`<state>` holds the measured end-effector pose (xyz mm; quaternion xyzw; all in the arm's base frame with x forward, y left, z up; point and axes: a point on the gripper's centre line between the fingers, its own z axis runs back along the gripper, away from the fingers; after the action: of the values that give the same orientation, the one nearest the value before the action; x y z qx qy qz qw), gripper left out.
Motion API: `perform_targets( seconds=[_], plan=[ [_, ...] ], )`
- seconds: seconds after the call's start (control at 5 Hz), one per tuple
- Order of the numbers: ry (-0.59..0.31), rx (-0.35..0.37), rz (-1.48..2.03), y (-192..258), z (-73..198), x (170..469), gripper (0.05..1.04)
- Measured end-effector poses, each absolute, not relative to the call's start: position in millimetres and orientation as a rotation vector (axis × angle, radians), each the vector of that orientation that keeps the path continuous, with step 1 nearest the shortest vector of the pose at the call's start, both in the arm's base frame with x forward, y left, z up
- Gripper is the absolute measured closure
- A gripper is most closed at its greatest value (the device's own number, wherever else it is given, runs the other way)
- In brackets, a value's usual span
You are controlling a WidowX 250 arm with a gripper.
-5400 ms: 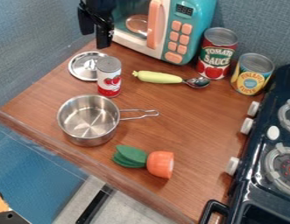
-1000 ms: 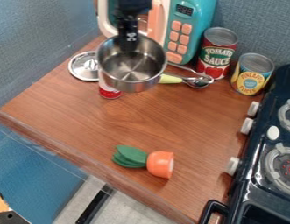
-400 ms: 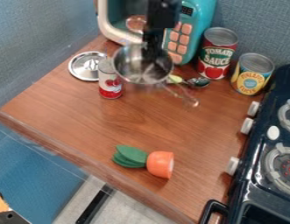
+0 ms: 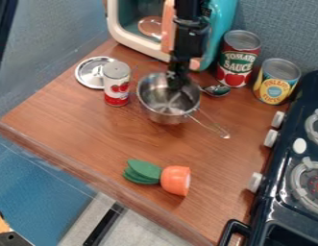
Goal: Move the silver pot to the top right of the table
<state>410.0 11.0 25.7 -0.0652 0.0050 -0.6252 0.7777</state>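
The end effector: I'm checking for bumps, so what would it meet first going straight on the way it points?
Pointing down, the end effector would probably meet the table top under the silver pot it holds first; slanted view leaves the gap unclear.

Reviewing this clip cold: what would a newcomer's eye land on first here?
Probably the shiny silver pot near the middle of the upper half, its wire handle slanting down to the right, with the black tool reaching into it from above. Next come the bright turquoise toy microwave behind it at the back, and the orange carrot-like toy with green leaves near the table's front edge.
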Motion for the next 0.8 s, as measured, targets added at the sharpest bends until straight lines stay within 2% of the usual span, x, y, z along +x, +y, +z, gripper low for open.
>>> perform_targets(
  seconds=[0.4,0.6,0.8],
  plan=[
    [-0.035,-0.159,-1.341,-13.6,16.0,412.8,1.007],
    [0.001,-0.175,-1.312,-12.3,-1.7,417.5,1.007],
    [-0.011,-0.161,-1.312,-12.3,-4.1,423.2,1.007]
  ],
)
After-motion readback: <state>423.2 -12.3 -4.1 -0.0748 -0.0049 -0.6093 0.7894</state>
